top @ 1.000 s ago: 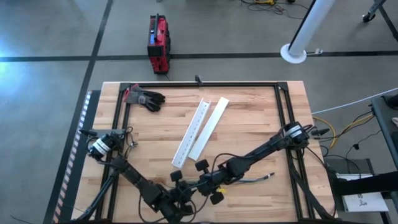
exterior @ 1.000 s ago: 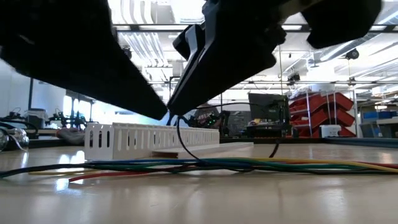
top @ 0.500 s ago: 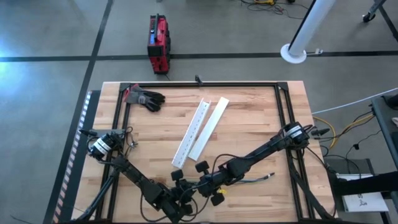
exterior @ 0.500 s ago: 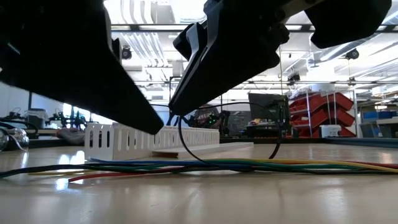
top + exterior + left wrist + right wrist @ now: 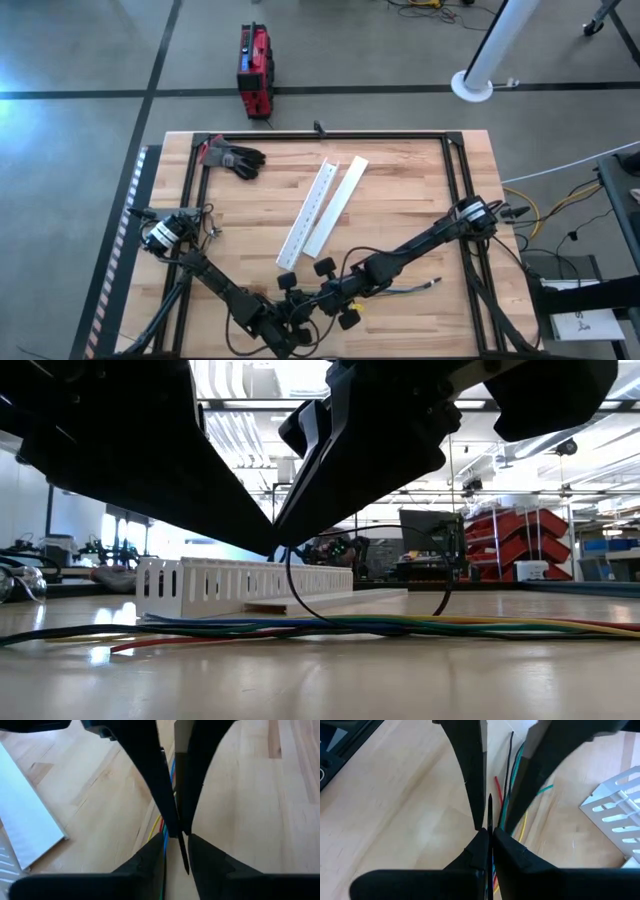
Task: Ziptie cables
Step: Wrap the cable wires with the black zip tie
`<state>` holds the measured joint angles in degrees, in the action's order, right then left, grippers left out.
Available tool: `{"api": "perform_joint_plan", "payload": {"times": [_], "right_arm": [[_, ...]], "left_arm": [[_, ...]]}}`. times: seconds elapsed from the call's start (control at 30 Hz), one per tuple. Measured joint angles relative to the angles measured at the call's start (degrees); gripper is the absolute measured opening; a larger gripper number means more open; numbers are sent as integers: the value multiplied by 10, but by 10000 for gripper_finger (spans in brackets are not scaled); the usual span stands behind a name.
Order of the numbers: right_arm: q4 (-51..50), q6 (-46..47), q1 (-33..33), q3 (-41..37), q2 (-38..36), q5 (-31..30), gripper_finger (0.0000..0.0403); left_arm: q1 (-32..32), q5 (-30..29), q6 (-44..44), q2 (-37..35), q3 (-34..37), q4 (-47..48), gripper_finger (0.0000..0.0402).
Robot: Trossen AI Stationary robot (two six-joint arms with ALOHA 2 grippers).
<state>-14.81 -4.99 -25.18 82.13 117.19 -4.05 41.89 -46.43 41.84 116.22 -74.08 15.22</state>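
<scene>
The cables [image 5: 380, 625] lie flat along the desk's [image 5: 400, 200] near edge, directly beneath both pincers. The right pincer [image 5: 488, 832] pinches a thin black ziptie; the left pincer [image 5: 176, 837], fingertips nearly touching it, is almost closed around the same strip.

white slotted strips [image 5: 322, 210], a black glove [image 5: 238, 158], red box [image 5: 255, 70].

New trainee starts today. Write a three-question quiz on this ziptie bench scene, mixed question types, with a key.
1. True or false: the cables lie flat on the table.
2. What lies at the table's far left corner? A) black glove B) red toolbox C) pliers
3. Fill in: both grippers meet near the table's ____ edge, between the arms' bases.

Key:
1. True.
2. A, the glove.
3. Near: the left gripper and right gripper come tip to tip over the cables, a thin black strip between the right gripper's fingers.
</scene>
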Motion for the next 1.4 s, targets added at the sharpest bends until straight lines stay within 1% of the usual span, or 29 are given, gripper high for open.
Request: {"api": "perform_joint_plan", "payload": {"times": [0.17, 0.23, 0.87, 1.23, 1.4], "right_arm": [[0, 0, 0, 0, 0, 0, 7], [-1, 1, 0, 0, 0, 0, 7], [0, 1, -1, 2, 0, 1, 7], [-18, 4, -1, 1, 0, 0, 7], [-21, 6, 0, 1, 0, 0, 7]], "left_arm": [[0, 1, -4, 0, 0, 0, 15], [0, 1, -4, 0, 0, 0, 5], [29, -16, 0, 0, 0, 10, 0], [48, -27, 30, -16, 0, 46, 0], [64, -43, 51, -40, 0, 86, 0]]}}
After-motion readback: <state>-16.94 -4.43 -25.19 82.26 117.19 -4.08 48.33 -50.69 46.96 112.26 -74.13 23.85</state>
